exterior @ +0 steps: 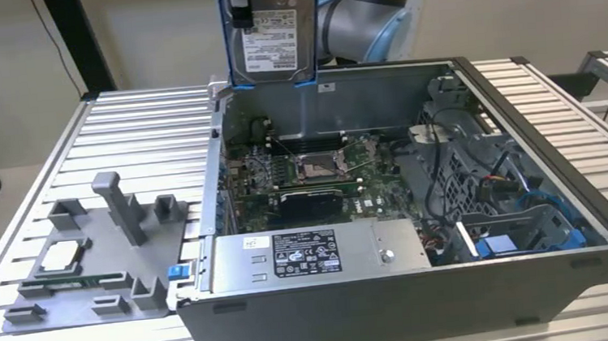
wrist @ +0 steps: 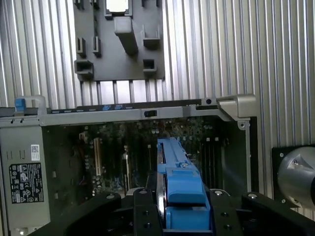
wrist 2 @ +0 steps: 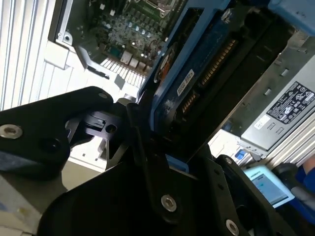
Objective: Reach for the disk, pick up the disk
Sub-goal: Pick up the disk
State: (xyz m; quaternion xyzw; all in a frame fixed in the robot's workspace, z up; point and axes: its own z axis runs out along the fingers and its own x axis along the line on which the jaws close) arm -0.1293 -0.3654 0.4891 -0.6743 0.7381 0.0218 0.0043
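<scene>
The disk (exterior: pixel 271 28), a silver-grey drive with a white label in a blue bracket, hangs upright in the air above the back wall of the open computer case (exterior: pixel 401 293) in the exterior view. In the first wrist view its blue bracket (wrist: pixel 180 183) runs edge-on between the black fingers (wrist: pixel 142 211) of my gripper (wrist: pixel 182 209), which is shut on it. The second wrist view has the disk's underside (wrist 2: pixel 197 78) with its connector, clamped in my gripper (wrist 2: pixel 177 157), high over the motherboard (wrist 2: pixel 133 24).
Inside the case lie the motherboard (exterior: pixel 304 174), a grey power-supply box (exterior: pixel 311 255) with a black-and-white label, and blue drive bays (exterior: pixel 526 234). A grey fixture plate (exterior: pixel 93 252) with a small silver chip (exterior: pixel 61 256) lies on the slatted metal table (exterior: pixel 138 126) at the exterior view's left.
</scene>
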